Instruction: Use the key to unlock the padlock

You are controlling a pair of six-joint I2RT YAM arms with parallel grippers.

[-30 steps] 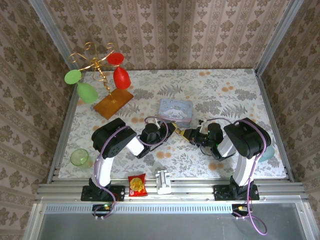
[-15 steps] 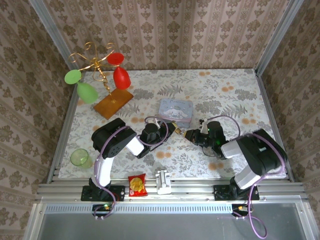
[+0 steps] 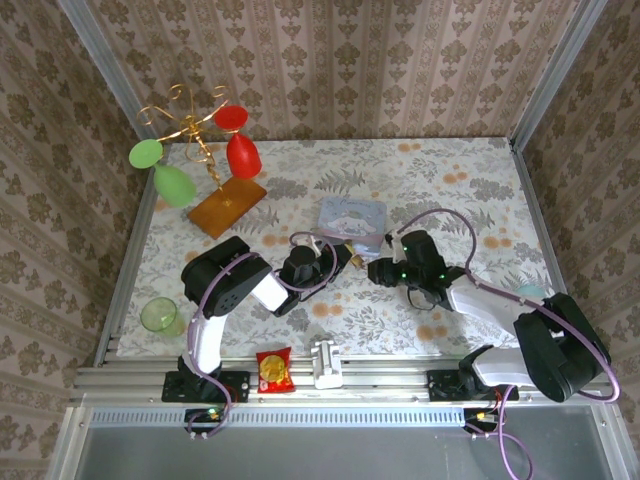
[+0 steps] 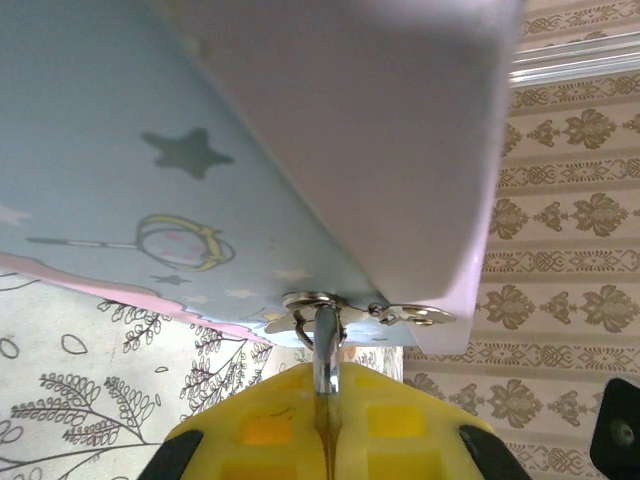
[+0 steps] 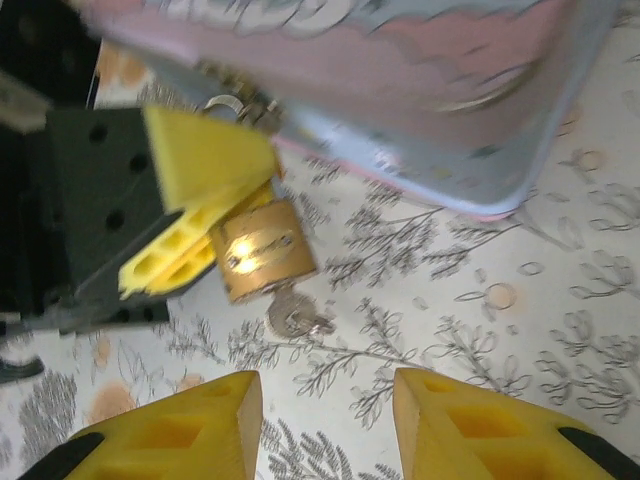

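1. The floral table (image 3: 450, 180) has both arms bolted at its near edge.
2. The right arm (image 3: 520, 325) reaches low and long from its base at the near right. Its forearm slants left toward the table's middle, and the wrist points at the other arm.
3. The left arm (image 3: 225, 285) is folded tight, with its elbow hunched above the base and its short forearm aimed right and slightly away.
4. The pale blue tin (image 3: 352, 216) lies just beyond the spot where the two wrists meet.
5. The left gripper (image 4: 325, 430) has its yellow fingers pressed together on the padlock, right below the tin's edge.
6. The right gripper (image 5: 320, 420) has its yellow fingers partly open, gripping nothing. It sits near the padlock without touching it.
7. The padlock (image 5: 257, 250) is brass and sits at the middle of the tin's near edge. Its silver shackle (image 4: 325, 355) runs up through the tin's hasp (image 4: 310, 303).
8. The key (image 5: 293, 315) appears to sit in the padlock's base, though this part is blurred. Its head lies between the padlock and the right gripper's fingers.
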